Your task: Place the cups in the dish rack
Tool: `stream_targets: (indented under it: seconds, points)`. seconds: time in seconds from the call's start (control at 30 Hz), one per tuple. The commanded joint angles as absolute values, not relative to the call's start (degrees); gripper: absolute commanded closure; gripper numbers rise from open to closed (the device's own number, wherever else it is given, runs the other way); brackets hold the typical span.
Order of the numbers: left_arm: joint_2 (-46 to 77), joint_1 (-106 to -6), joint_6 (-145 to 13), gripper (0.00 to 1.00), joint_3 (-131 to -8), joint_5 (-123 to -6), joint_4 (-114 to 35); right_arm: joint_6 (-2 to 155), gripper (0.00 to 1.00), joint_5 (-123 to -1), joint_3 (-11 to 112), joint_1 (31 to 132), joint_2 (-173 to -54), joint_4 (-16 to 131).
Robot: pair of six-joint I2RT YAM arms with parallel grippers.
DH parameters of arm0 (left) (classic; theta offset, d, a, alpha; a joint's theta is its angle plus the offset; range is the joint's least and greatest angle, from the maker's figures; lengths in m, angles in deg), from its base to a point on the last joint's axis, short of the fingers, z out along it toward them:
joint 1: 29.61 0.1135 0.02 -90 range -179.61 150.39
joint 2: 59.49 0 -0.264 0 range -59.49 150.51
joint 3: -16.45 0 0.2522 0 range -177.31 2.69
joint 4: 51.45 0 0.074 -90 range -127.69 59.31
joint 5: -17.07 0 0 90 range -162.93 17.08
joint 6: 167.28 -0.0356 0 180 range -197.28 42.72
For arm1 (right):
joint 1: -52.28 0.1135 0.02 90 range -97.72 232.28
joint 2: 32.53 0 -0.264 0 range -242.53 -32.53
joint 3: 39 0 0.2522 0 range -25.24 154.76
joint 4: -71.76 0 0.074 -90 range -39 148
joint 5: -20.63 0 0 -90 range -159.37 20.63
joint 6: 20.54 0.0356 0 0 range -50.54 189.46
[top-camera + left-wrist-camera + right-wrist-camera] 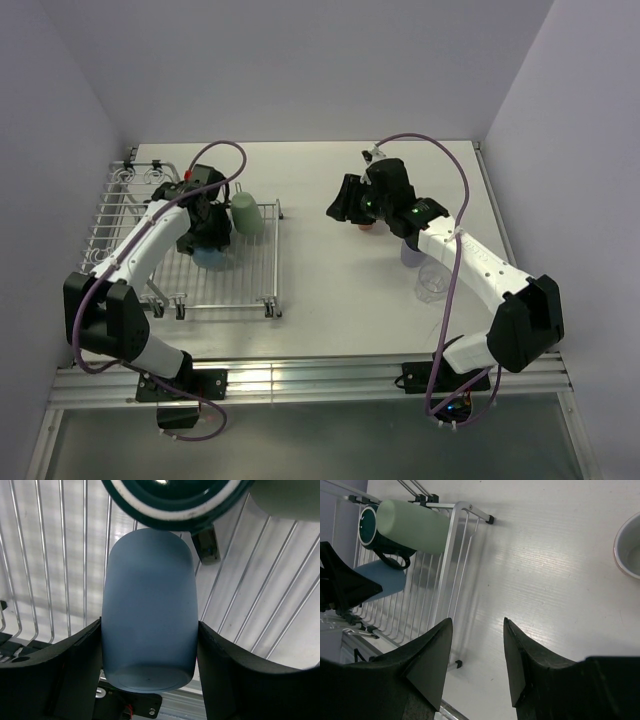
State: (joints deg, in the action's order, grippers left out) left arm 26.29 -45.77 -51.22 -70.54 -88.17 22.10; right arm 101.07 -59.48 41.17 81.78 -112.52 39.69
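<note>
Gripping blue cup (147,590): left claw (149,632)

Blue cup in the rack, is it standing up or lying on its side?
Standing up: the blue cup stands upside down over the bars of the dish rack, held in the jaws of the left gripper.

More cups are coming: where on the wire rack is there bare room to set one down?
Free: the near grid of the silver wire dish rack, between the blue cup in the left gripper and the front rail. Crowded: its far right corner, where the pale green cup and dark green handled mug stand.
</note>
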Motion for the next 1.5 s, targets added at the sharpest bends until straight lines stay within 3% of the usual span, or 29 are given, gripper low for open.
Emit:
stream_targets:
  seconds: [0.0,0.23,0.4,0.8,1.13,1.2,1.47]
  points:
    - [26.99,-44.55,-52.23,0.93,-72.54,-87.08,19.62,99.78,0.47,-60.23,42.35,82.16,-112.87,40.42]
    - [27.61,-42.53,-53.29,0.85,-71.14,-85.41,17.6,99.6,0.47,-60.49,42.7,82.16,-113.39,39.89]
    - [28.58,-42.26,-53.73,0.62,-70.52,-85.14,16.54,99.6,0.47,-60.76,42.78,82.16,-113.57,39.54]
    - [29.11,-42.09,-53.55,0.26,-69.11,-85.84,14.52,99.25,0.47,-61.37,43.49,82.16,-114.01,38.84]
    - [28.14,-42.09,-52.94,0.21,-68.94,-87.34,14.34,99.16,0.47,-61.37,43.49,82.51,-114.27,38.92]
    - [27.7,-42.09,-52.76,0.1,-69.03,-88.04,14.78,99.17,0.47,-61.37,43.49,82.6,-114.36,38.75]
    - [25.51,-42.18,-51.8,0.09,-70.26,-89.45,15.92,99.25,0.47,-61.72,43.75,83.13,-114.45,38.57]
